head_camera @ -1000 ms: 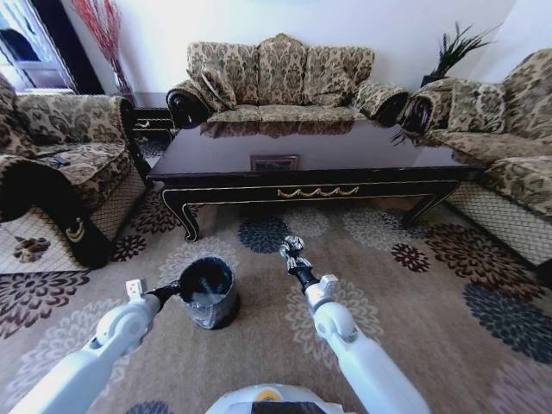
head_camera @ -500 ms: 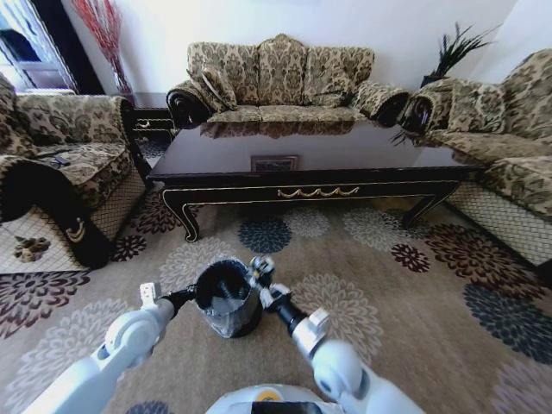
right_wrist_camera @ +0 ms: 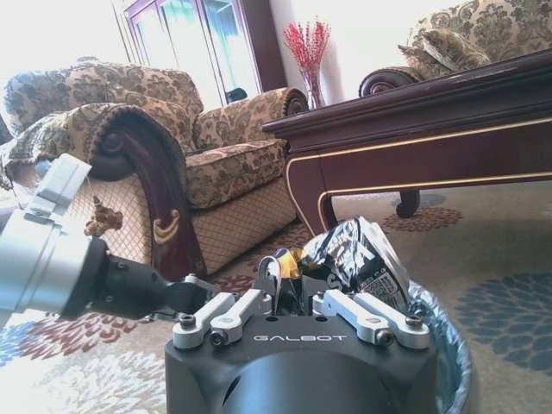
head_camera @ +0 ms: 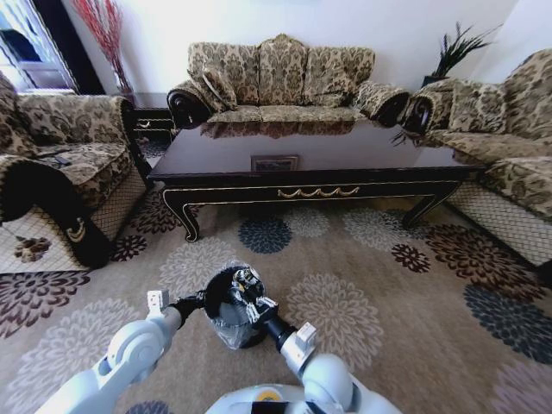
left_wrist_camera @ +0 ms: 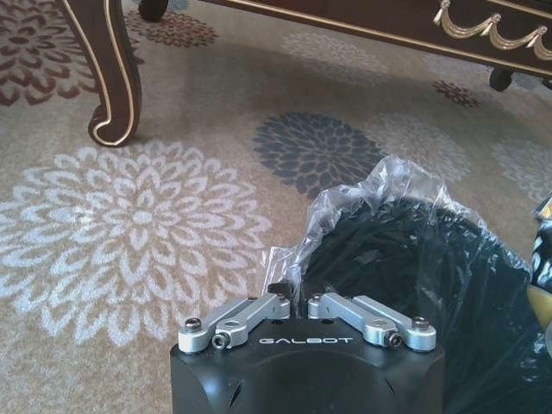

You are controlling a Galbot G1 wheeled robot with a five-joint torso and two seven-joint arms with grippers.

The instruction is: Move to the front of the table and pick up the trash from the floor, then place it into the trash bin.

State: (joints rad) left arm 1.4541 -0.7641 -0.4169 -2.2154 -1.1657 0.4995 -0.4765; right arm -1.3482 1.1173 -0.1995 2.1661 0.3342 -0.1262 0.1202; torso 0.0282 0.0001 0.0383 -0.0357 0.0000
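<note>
The right gripper (head_camera: 245, 281) hangs over the mouth of the bin (head_camera: 226, 317), which stands on the floor (head_camera: 388, 293) in front of the coffee table (head_camera: 302, 155). In the right wrist view its fingers (right_wrist_camera: 278, 278) are opening on a crumpled dark, shiny wrapper (right_wrist_camera: 355, 257), a piece of trash. The wrapper sits just past the fingertips, with the bin's bag right under it.

The left gripper (left_wrist_camera: 290, 291) is at the bin's left rim. Its fingers look pressed together on the edge of the bag (left_wrist_camera: 362, 203), but I cannot be fully sure they grip it.

Here is what could go wrong. The wrapper is light and puffy. If the fingers let go while it is near the rim, it could catch on the bag's raised edge and tip out onto the floor. The bag is thin and floppy, so a pull from the left gripper could fold it over the hole and block the way. The two grippers are very close, so a small move could make them bump. A bump could also knock the small bin over.
</note>
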